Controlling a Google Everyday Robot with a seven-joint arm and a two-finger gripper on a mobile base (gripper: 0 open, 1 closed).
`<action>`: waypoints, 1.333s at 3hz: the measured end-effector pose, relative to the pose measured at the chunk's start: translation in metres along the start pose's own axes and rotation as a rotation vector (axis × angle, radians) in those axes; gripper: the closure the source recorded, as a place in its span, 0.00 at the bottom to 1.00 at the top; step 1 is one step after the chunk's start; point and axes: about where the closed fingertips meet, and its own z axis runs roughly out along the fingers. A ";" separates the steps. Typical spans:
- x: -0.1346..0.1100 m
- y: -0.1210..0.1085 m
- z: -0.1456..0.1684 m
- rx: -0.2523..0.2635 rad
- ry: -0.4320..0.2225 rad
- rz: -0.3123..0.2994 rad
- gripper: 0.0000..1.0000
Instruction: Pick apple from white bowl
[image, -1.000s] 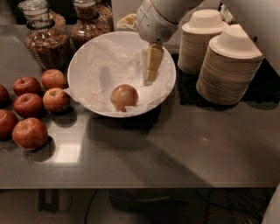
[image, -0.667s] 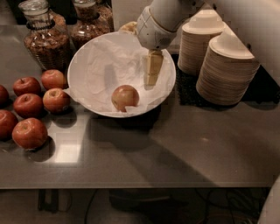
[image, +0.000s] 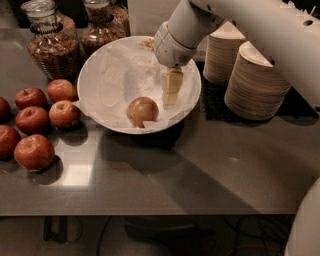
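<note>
A pale red-orange apple (image: 142, 111) lies in the front part of the wide white bowl (image: 95, 70), which is lined with crumpled white paper. My gripper (image: 171, 92) hangs inside the bowl over its right half, pointing down, just right of and slightly behind the apple. It does not touch the apple. The white arm reaches in from the upper right.
Several darker red apples (image: 35, 120) lie grouped on the grey counter left of the bowl. Two glass jars (image: 47, 42) stand behind the bowl at the left. Stacks of beige paper bowls (image: 255, 82) stand to the right. The counter's front edge (image: 150, 212) runs below.
The gripper has shifted slightly left and lower inside the bowl, closer to the apple. The apple has not moved.
</note>
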 end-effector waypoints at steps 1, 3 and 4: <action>-0.008 0.010 0.006 -0.022 -0.023 -0.007 0.00; -0.036 0.024 0.012 -0.049 -0.081 -0.040 0.00; -0.035 0.022 0.031 -0.045 -0.070 -0.021 0.00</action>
